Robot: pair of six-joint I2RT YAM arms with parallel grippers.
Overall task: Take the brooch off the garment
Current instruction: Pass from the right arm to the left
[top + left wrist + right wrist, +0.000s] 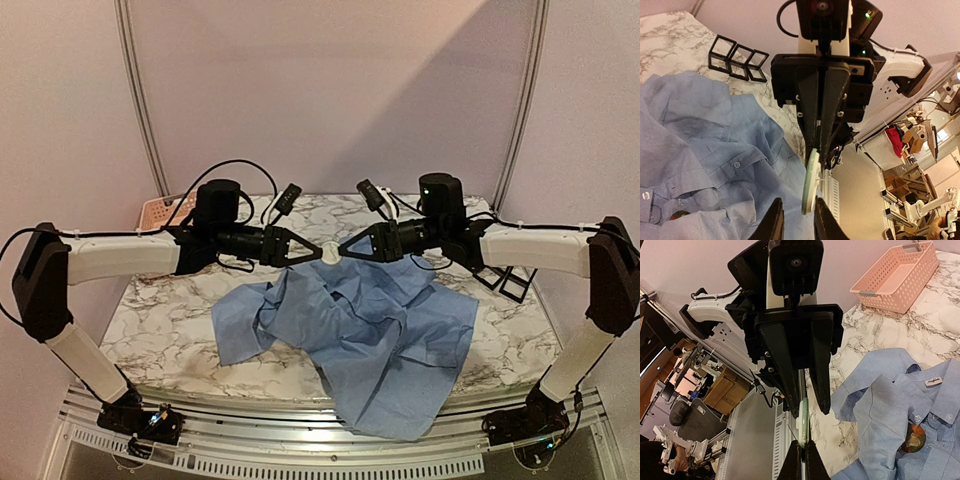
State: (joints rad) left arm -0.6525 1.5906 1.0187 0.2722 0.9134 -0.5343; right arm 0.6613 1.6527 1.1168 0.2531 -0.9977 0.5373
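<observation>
The light blue shirt [370, 330] lies crumpled on the middle of the marble counter [160, 320], with one part hanging over the near edge. The brooch [914, 438], a small round badge with an orange and green picture, sits on the shirt front just beside the buttons and below the collar label.

Above the shirt's far side the two arms meet tip to tip over the middle of the counter. The right gripper [801, 444] has its fingers pressed together on the rim of a pale disc [811, 182] (seen edge-on, so its face cannot be told). The left gripper [798, 201] faces it with its fingers parted, one on each side of the disc, and a gap shows on at least one side.

Farther back, a pink basket [897, 275] stands at the far left corner, and a row of black wire frames [737, 57] stands by the right edge.
</observation>
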